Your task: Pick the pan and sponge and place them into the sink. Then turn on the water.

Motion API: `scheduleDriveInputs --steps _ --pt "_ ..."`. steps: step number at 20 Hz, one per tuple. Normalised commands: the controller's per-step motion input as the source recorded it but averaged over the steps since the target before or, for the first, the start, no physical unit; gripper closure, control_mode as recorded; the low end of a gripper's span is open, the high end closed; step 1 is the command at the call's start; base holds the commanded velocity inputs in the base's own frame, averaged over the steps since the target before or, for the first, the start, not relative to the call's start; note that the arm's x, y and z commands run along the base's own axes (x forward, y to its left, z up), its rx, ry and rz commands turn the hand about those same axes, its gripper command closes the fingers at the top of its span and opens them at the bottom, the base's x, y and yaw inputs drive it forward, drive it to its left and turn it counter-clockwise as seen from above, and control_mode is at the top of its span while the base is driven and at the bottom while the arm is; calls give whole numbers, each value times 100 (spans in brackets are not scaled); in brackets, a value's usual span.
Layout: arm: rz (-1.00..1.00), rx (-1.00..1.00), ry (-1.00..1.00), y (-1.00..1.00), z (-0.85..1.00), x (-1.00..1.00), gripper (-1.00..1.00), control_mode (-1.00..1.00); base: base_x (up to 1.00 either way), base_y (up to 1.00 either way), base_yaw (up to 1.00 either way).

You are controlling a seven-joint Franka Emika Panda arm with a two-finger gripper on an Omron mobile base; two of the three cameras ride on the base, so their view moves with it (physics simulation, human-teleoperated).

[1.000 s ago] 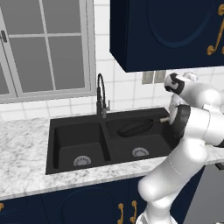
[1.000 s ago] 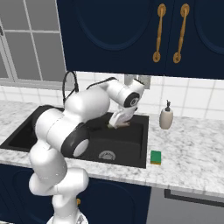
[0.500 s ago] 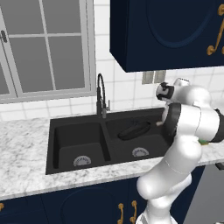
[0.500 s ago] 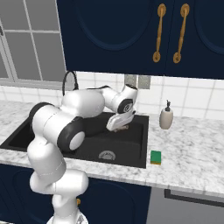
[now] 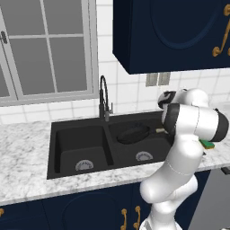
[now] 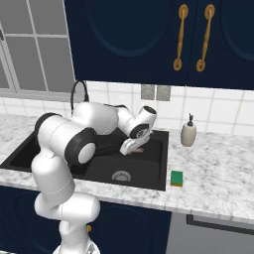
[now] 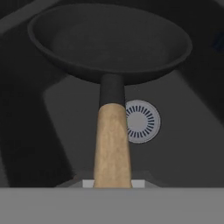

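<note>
The end effector [image 6: 133, 149] is gripping the pan [image 7: 109, 41] by its wooden handle, holding it above the right basin of the sink [image 5: 76, 130], over the drain [image 7: 141, 121]. The sponge [image 6: 176, 178] is lying on the counter [image 6: 218, 178] beside the sink.

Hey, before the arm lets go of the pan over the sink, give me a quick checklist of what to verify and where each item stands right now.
1. Grip on the pan: ok. The gripper is shut on its light-brown handle.
2. Pan over the right basin of the sink: ok. The hand view shows the silver drain directly below it.
3. Pan resting on the basin floor: not ok. It hangs above the floor, so lower it before release.
4. Basin below free of other items: ok, as far as the views show.
5. Sponge: ok. It lies on the counter right of the sink.
6. Faucet: no water seen running.
</note>
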Motion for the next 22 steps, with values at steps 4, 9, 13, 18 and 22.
scheduleDriveInputs --steps 4,9,13,18,22 --pt "0 1 -7 0 -22 -2 100 -100 0 0 0" --pt "0 0 -1 1 -42 -1 100 -100 0 0 0" --pt "0 0 0 0 -50 0 100 -100 0 0 0" --pt "0 0 -1 2 -39 2 100 -100 0 0 0" --pt "0 0 -2 24 -24 13 100 -100 0 0 0"
